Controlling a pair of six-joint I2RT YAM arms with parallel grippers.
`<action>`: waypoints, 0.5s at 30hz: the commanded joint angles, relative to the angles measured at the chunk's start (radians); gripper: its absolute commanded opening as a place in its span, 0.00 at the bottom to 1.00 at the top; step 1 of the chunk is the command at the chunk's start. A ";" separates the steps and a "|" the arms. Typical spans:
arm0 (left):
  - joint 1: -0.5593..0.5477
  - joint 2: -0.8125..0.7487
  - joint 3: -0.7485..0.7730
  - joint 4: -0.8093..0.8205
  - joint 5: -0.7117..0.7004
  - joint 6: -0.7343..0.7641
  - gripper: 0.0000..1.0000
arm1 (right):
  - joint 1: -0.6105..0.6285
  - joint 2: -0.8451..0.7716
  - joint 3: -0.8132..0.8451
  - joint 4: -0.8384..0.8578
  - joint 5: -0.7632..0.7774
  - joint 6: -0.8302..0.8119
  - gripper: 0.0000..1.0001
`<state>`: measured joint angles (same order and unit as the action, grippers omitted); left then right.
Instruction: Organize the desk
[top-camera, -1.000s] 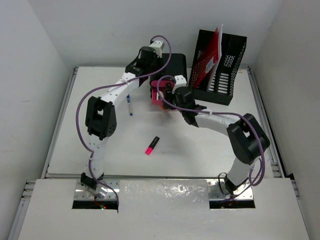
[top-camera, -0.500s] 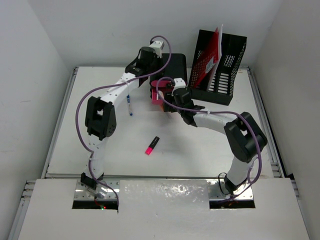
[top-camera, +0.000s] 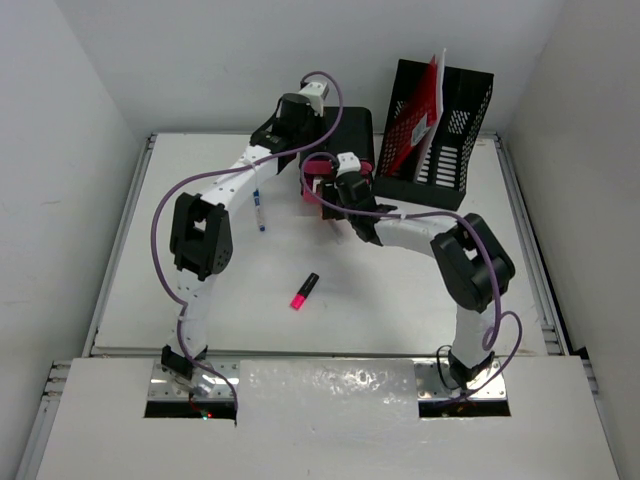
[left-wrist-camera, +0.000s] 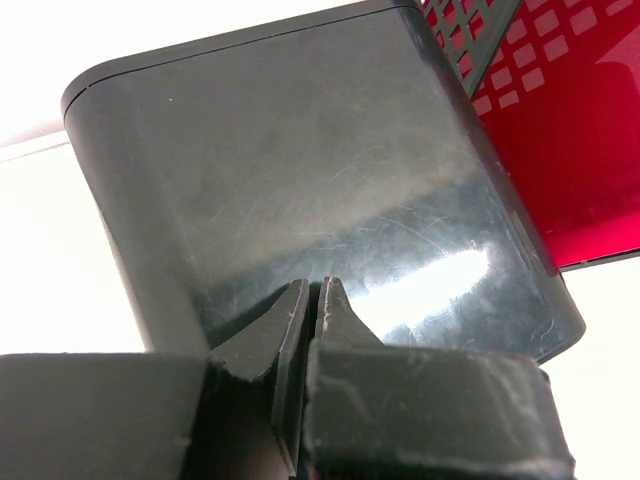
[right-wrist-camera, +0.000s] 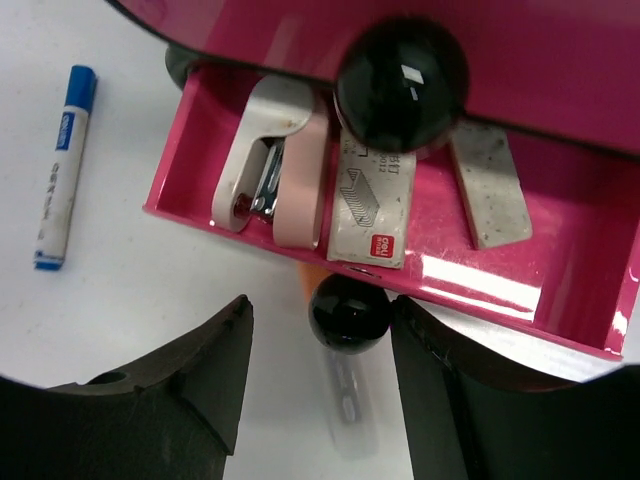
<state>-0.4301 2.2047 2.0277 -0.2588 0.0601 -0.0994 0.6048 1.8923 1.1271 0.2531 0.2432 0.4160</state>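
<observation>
The white desk (top-camera: 400, 300) carries a pink drawer unit (top-camera: 318, 180) with its lower drawer (right-wrist-camera: 560, 290) pulled open. In the drawer lie a pink and white stapler (right-wrist-camera: 275, 165), a box of staples (right-wrist-camera: 368, 205) and a grey eraser (right-wrist-camera: 488, 185). My right gripper (right-wrist-camera: 322, 318) is open, its jaws on either side of the drawer's black knob (right-wrist-camera: 348, 313). My left gripper (left-wrist-camera: 312, 298) is shut and empty, its tips against the top of a black box (left-wrist-camera: 300, 180) at the back of the desk (top-camera: 352, 128).
A black mesh file holder (top-camera: 445, 135) with a red folder (top-camera: 418, 110) stands at the back right. A blue marker (top-camera: 259, 210) lies left of the drawers, also in the right wrist view (right-wrist-camera: 62, 165). A pink highlighter (top-camera: 304, 290) lies mid-desk. A clear pen (right-wrist-camera: 348, 395) lies under the knob.
My right arm has swung left and moved its gripper closer to the pink drawer's front. The left arm has not moved.
</observation>
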 joint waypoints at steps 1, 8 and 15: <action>0.008 -0.031 -0.032 -0.076 0.007 0.010 0.00 | 0.003 0.028 0.082 0.106 0.047 -0.094 0.56; 0.008 -0.039 -0.047 -0.074 0.021 0.000 0.00 | -0.011 0.103 0.062 0.320 0.107 -0.172 0.57; 0.010 -0.033 -0.049 -0.091 0.003 0.009 0.00 | -0.031 0.122 -0.116 0.660 0.111 -0.169 0.58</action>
<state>-0.4301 2.1918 2.0083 -0.2565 0.0711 -0.1017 0.5861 2.0129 1.0885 0.6308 0.3405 0.2604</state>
